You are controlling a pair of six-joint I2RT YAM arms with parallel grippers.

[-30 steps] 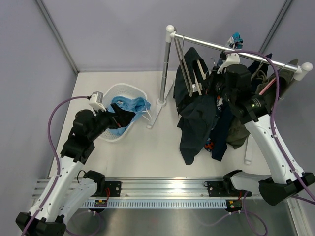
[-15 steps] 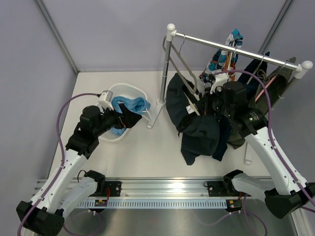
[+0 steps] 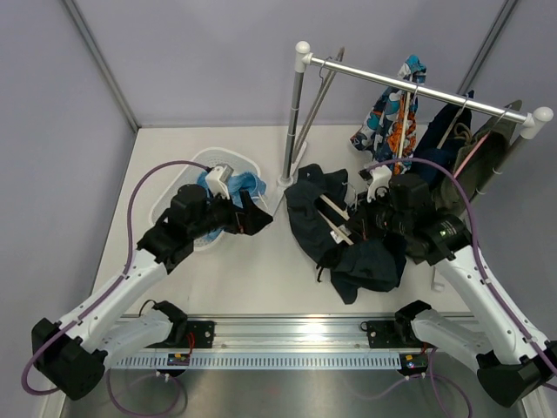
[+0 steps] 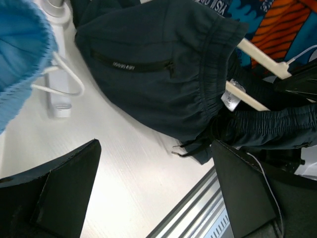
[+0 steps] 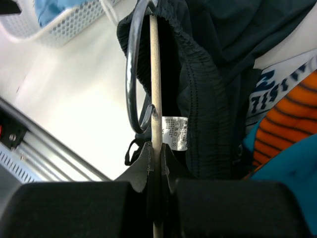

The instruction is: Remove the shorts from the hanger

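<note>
Two pairs of shorts: the light blue pair (image 3: 246, 185) lies in a white basket (image 5: 64, 27), and the dark navy pair (image 3: 339, 235) hangs over the white desk (image 3: 261, 279) beside the rack (image 3: 298, 113), one pale hanger (image 5: 155, 74) through its waistband. The right tool (image 5: 157, 153) is pinched tight on that hanger's bar. The left tool (image 3: 254, 213) hangs spread wide and holds nothing between basket and dark pair, with lilac-grey walls (image 3: 191, 61) behind.

Dark navy shorts (image 3: 306, 213), light blue shorts (image 3: 246, 185), white basket (image 5: 64, 25), orange-and-blue patterned garment (image 3: 390, 122)
</note>
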